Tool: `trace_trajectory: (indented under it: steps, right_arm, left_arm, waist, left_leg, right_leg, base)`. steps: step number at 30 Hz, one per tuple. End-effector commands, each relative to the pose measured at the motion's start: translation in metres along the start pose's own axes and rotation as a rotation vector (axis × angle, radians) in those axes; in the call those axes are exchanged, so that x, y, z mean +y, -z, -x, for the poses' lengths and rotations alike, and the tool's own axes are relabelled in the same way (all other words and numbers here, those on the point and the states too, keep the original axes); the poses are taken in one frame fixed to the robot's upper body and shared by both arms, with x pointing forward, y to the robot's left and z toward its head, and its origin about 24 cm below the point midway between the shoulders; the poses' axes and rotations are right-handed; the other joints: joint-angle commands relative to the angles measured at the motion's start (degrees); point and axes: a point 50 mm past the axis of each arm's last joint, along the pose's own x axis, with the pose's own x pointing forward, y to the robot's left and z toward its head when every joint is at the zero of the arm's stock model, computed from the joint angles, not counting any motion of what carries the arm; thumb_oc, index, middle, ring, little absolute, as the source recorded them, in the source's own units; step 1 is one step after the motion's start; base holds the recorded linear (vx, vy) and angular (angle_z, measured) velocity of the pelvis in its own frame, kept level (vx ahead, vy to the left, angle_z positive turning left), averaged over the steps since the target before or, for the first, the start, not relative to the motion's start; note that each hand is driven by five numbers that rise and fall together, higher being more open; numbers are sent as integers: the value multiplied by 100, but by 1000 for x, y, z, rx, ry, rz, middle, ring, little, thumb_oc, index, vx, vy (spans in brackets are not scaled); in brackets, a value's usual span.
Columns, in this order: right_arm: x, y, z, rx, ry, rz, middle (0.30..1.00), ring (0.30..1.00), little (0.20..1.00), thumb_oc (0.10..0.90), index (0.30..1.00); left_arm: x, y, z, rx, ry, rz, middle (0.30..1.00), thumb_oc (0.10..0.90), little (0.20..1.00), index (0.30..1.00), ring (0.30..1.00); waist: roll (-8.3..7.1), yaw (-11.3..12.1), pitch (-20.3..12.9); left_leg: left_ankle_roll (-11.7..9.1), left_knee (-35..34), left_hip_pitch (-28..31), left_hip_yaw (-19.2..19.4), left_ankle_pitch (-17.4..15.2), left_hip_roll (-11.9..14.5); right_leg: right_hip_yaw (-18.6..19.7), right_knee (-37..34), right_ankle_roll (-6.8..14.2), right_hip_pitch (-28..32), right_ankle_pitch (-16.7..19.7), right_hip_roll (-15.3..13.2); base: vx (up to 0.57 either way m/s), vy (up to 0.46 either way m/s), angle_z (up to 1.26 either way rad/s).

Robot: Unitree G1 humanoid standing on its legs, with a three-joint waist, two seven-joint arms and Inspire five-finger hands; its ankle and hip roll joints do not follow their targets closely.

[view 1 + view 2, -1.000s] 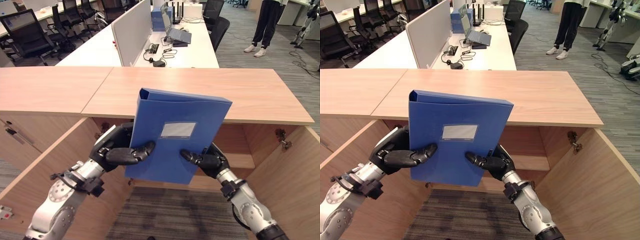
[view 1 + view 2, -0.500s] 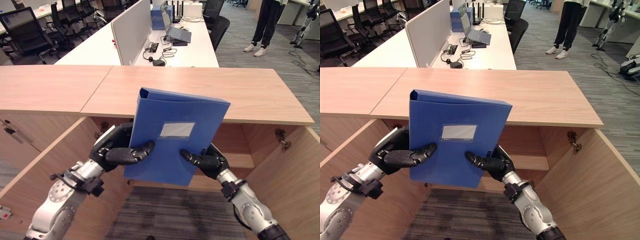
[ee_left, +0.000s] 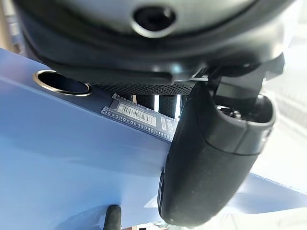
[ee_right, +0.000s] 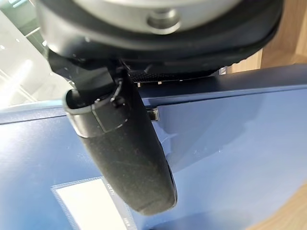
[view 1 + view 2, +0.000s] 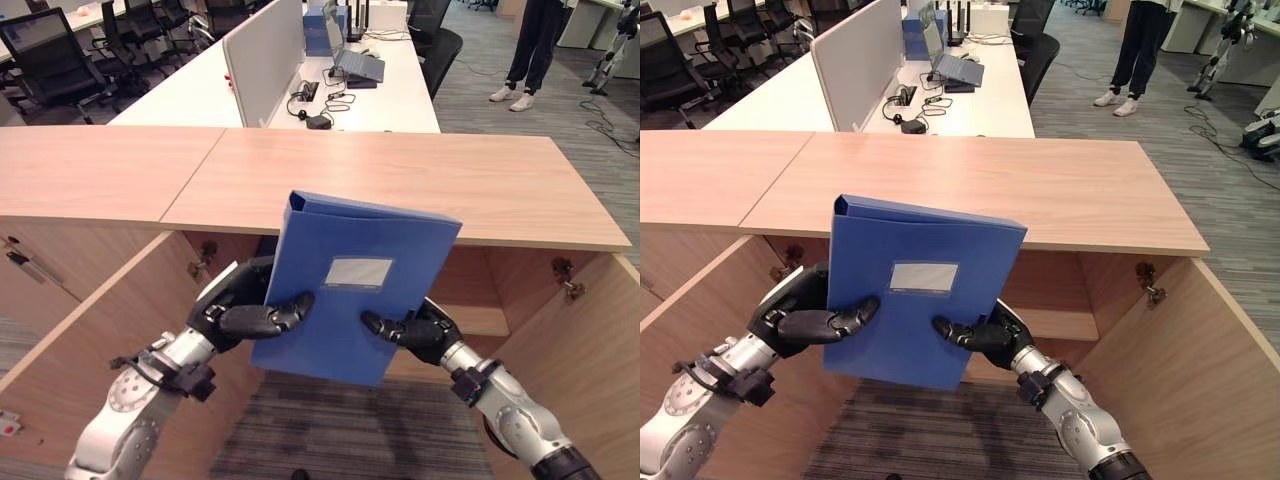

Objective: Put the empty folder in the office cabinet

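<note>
Before the open cabinet (image 5: 560,330), both hands hold a blue folder (image 5: 350,290) upright in the air, slightly tilted, its label window facing the camera. Left hand (image 5: 245,310) clamps the folder's left edge: thumb across the front cover, fingers hidden behind. Right hand (image 5: 420,330) clamps the lower right edge likewise, thumb pressed flat on the front cover, as its wrist view shows. Folder's top edge overlaps the wooden cabinet top (image 5: 480,185); its lower part hangs in front of the cabinet opening, not inside. 2 doors stand swung open, 1 on each side. Inner shelf (image 5: 480,322) visible right of the folder. Behind: white desks (image 5: 250,95) with a laptop (image 5: 350,60), office chairs, a person's legs (image 5: 530,50).
</note>
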Motion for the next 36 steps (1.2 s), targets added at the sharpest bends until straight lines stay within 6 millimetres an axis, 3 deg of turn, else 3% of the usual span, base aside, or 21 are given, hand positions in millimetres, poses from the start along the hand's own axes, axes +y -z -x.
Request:
trace_trajectory:
  steps: [1, 6, 7, 9, 11, 17, 26, 28, 33, 36]
  right_arm:
    - [22, -39, -18, -224, -83, 48, 300, 300, 300, 400, 300]
    - [-8, -36, -1, -318, 147, -21, 300, 300, 300, 400, 300]
    - [-23, -32, 10, -341, 267, -42, 300, 300, 300, 400, 300]
    - [-30, -32, 14, -352, 315, -45, 300, 300, 300, 400, 300]
    - [-50, -21, 31, -342, 461, -76, 300, 300, 300, 400, 300]
    - [-77, -5, 63, -336, 652, -139, 300, 300, 300, 400, 300]
    - [-94, 5, 84, -382, 801, -231, 300, 300, 300, 400, 300]
    - [-94, 13, 87, -357, 821, -242, 300, 300, 300, 400, 300]
    - [-85, 53, 89, -259, 846, -355, 300, 300, 300, 400, 300]
    - [-82, 64, 85, -242, 851, -401, 300, 300, 300, 400, 300]
  left_arm:
    - [-9, -42, -19, -327, 17, -25, 900, 800, 900, 900, 900]
    - [8, -20, -9, -261, -171, -49, 900, 800, 900, 900, 900]
    - [19, -9, -3, -217, -266, -69, 900, 800, 900, 900, 900]
    - [23, -7, -1, -204, -304, -99, 900, 800, 900, 900, 900]
    - [34, 6, 9, -146, -394, -138, 900, 800, 900, 900, 900]
    - [51, 36, 30, -13, -523, -121, 900, 800, 900, 900, 900]
    - [58, 71, 49, 147, -604, -97, 900, 800, 900, 900, 900]
    - [57, 80, 53, 196, -602, -102, 900, 800, 900, 900, 900]
    - [50, 124, 72, 431, -588, -100, 900, 800, 900, 900, 900]
    - [47, 137, 78, 497, -587, -94, 900, 800, 900, 900, 900]
  waist:
    - [-109, -79, -120]
    - [-107, -112, -140]
    - [-104, -143, -150]
    - [-100, -150, -155]
    - [-100, -189, -173]
    - [-91, -263, -187]
    - [-70, -334, -161]
    - [-73, -350, -151]
    - [-49, -403, -109]
    - [-39, -401, -98]
  left_leg:
    - [-249, -21, 272, -188, -482, 118]
    - [-231, -21, 286, -172, -510, 129]
    - [-228, -21, 293, -160, -522, 135]
    - [-229, -21, 295, -156, -528, 135]
    - [-233, -21, 309, -123, -550, 143]
    - [-230, -21, 344, -36, -580, 151]
    - [-228, -21, 362, 53, -587, 150]
    - [-229, -21, 355, 61, -583, 148]
    - [-236, -21, 335, 117, -562, 152]
    - [-239, -21, 321, 157, -555, 161]
  right_leg:
    - [80, 30, 453, 412, -673, -310]
    - [101, 30, 443, 406, -692, -301]
    - [106, 30, 442, 401, -694, -304]
    - [115, 30, 442, 395, -694, -304]
    - [122, 30, 448, 383, -698, -303]
    - [179, 30, 460, 353, -698, -307]
    - [263, 30, 473, 314, -682, -299]
    - [266, 30, 474, 306, -681, -292]
    - [285, 30, 470, 249, -673, -276]
    - [304, 30, 475, 197, -651, -268]
  base:
    - [0, 0, 0]
    - [0, 0, 0]
    - [0, 0, 0]
    - [0, 0, 0]
    - [0, 0, 0]
    - [9, -9, -7]
    - [-5, -6, -10]
    - [-17, -10, -8]
    - [-11, -8, -5]
    - [-8, -16, -4]
